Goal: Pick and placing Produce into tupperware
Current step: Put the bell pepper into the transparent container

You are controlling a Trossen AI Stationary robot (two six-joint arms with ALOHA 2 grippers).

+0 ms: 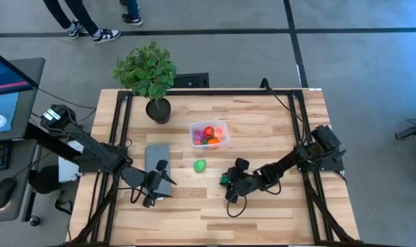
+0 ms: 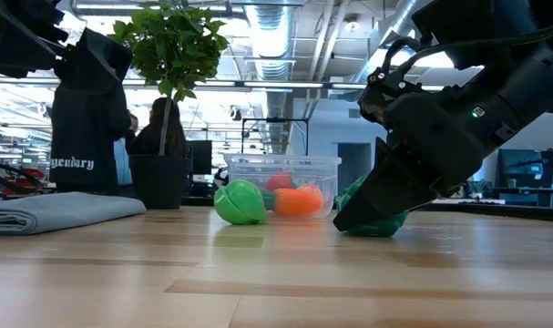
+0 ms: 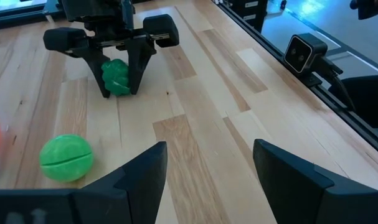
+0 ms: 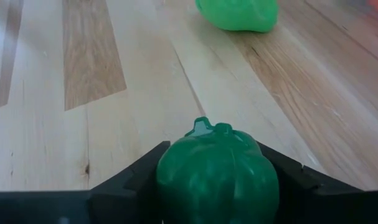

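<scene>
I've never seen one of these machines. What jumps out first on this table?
The right hand is down on the wooden table, its fingers either side of a dark green toy pepper. Near the table's middle, a clear tub holds red and orange toy produce, with a light green toy loose in front of it. A leafy potted plant stands at the far edge.

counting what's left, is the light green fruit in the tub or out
Out: the light green fruit lies on the table, beside the tub.

right claw [image 3: 117, 78] low, fingers half open
</scene>
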